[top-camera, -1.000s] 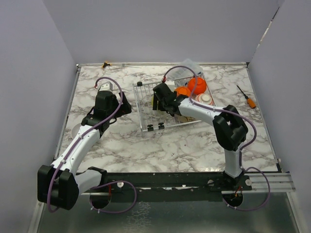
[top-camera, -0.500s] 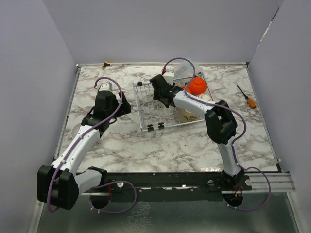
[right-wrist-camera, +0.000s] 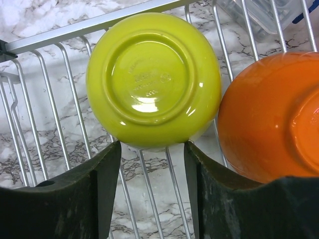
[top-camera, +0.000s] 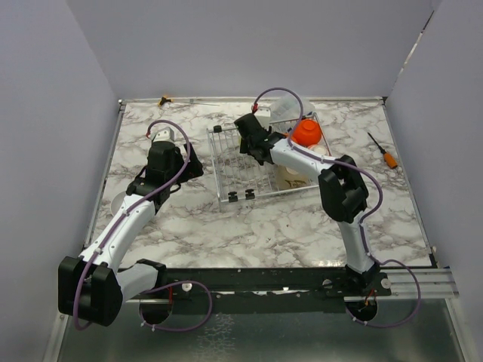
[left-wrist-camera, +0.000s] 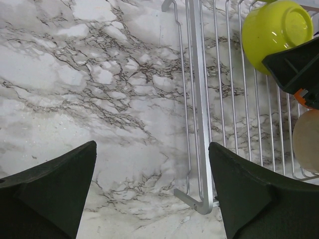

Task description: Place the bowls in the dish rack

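Note:
The dish rack (top-camera: 230, 177) lies mid-table; its silver wires show in the left wrist view (left-wrist-camera: 199, 124) and the right wrist view (right-wrist-camera: 50, 40). A lime-yellow bowl (right-wrist-camera: 153, 79) lies upside down on its far left part and also shows in the left wrist view (left-wrist-camera: 276, 32). My right gripper (right-wrist-camera: 152, 144) is open, its fingertips at the bowl's near edge; from above it (top-camera: 251, 143) hides that bowl. An orange bowl (right-wrist-camera: 269, 119) (top-camera: 306, 132) sits right of it. A beige bowl (top-camera: 290, 175) (left-wrist-camera: 306, 139) and a white bowl (top-camera: 317, 151) also sit in the rack. My left gripper (left-wrist-camera: 152, 149) (top-camera: 192, 162) is open and empty over marble, left of the rack.
An orange-handled screwdriver (top-camera: 383, 151) lies at the right. A clear plastic box (top-camera: 290, 105) lies behind the rack. A pale round thing (top-camera: 115, 204) is partly hidden under the left arm. Walls close the table on three sides.
My right gripper has moved toward the rack's far left part, uncovering the beige bowl. The left arm has not moved.

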Robot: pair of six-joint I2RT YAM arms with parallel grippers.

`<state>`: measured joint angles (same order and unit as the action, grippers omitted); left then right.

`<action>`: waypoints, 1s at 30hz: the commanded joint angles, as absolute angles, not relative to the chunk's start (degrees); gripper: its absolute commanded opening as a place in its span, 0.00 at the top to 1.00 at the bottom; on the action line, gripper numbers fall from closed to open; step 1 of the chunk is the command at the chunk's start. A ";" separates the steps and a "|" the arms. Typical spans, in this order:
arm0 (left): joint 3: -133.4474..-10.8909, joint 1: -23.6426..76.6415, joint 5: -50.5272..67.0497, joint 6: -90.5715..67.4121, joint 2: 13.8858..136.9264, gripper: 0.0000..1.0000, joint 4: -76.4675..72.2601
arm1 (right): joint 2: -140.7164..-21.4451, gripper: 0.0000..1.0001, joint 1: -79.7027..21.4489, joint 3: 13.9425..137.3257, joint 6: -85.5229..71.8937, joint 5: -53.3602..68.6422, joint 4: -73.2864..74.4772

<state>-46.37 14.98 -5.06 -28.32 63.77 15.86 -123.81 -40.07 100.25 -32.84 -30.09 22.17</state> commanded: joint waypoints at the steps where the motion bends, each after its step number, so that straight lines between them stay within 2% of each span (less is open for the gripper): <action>1: -48.49 14.59 -7.09 -28.48 63.70 0.05 18.48 | -121.65 0.43 -39.02 99.72 -31.77 -24.99 18.23; 5: -50.73 14.59 -10.23 -28.01 63.72 0.05 21.55 | -114.75 0.32 -39.05 95.17 -31.14 -19.74 15.46; 9: -52.34 14.66 -15.14 -27.82 63.72 0.03 24.51 | -109.14 0.28 -39.02 94.11 -29.95 -16.38 18.26; 16: -53.67 14.51 -28.88 -32.31 66.61 0.03 30.19 | -95.23 0.27 -39.07 80.05 -31.23 -9.49 14.82; 20: -54.36 14.25 -37.26 -35.83 69.10 0.13 33.68 | -88.21 0.27 -39.02 71.18 -33.91 -4.26 13.31; 23: -54.54 13.67 -43.03 -38.90 69.73 0.17 36.48 | -83.52 0.28 -39.02 64.89 -36.35 -0.75 11.70; 30: -52.56 12.31 -47.09 -43.82 69.21 0.18 38.46 | -77.05 0.29 -39.02 56.36 -38.69 1.54 10.04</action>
<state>-52.77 13.41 -41.19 -39.13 69.69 35.55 -80.27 -39.16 58.28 -36.64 -1.76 12.47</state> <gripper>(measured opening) 0.831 0.714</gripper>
